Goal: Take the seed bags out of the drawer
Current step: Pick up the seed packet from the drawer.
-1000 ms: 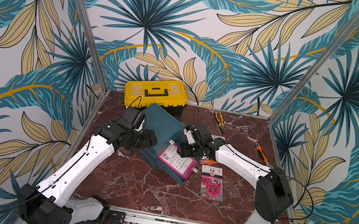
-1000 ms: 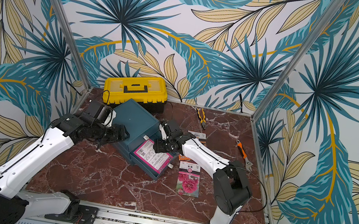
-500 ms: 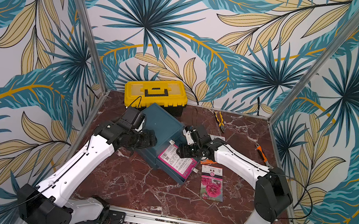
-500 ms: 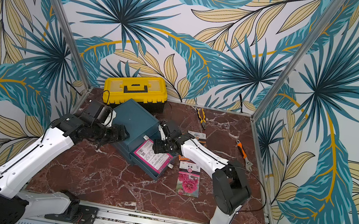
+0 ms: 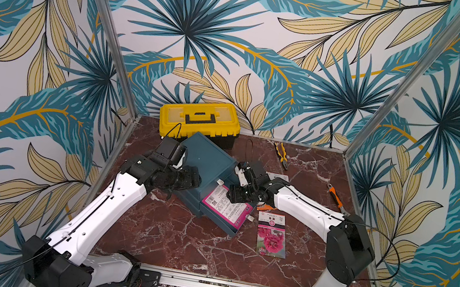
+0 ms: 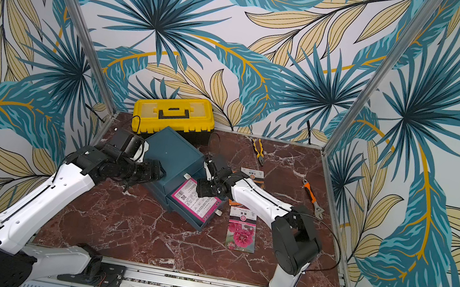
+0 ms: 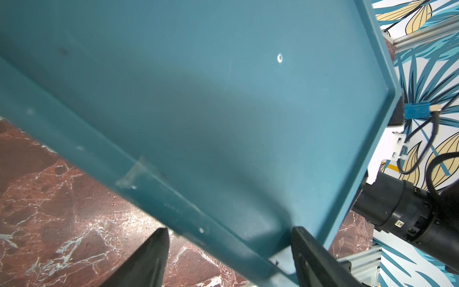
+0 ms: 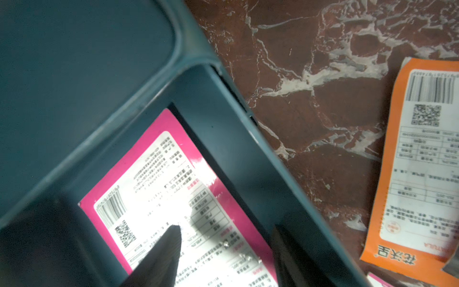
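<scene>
Retrieval of the magenta seed bag (image 5: 225,207) was the step in hand: it lay label-up inside the drawer (image 8: 236,159), right tool (image 8: 227,227) open above it, left tool (image 7: 229,229) open at the cabinet (image 5: 206,159) behind the drawer. Next probably called for pinching an edge.

The drawer (image 5: 206,162) is teal, its seed bag (image 5: 226,210) magenta and white, the table (image 5: 174,236) white-veined red-brown marble.

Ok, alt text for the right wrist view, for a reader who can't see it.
A magenta seed bag lies label side up in the open teal drawer, the right end effector open over it. An orange seed bag lies outside on the marble table.
</scene>
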Controlling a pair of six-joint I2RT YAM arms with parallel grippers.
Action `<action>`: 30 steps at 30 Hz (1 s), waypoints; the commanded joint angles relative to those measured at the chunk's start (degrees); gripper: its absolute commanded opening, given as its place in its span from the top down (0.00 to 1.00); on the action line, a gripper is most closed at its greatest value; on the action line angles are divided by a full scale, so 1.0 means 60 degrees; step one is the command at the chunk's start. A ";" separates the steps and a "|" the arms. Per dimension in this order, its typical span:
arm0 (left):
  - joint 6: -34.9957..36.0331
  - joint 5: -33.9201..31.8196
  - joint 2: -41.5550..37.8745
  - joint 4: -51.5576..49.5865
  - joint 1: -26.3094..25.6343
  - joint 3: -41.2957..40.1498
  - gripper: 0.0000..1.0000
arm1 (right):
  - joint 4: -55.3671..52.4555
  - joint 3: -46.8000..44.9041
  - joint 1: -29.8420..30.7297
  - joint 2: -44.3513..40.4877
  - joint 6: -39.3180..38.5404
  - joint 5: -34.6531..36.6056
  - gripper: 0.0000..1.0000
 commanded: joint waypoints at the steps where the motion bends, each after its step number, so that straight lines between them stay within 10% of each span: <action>1: 0.0132 -0.0126 -0.0118 -0.0447 -0.0024 -0.0015 0.19 | 0.0041 -0.0223 0.0049 0.0057 0.0088 0.0357 0.37; 30: 0.0147 -0.0120 -0.0134 -0.0425 -0.0031 -0.0020 0.19 | 0.0550 -0.0737 0.0331 0.0077 0.0773 -0.0246 0.44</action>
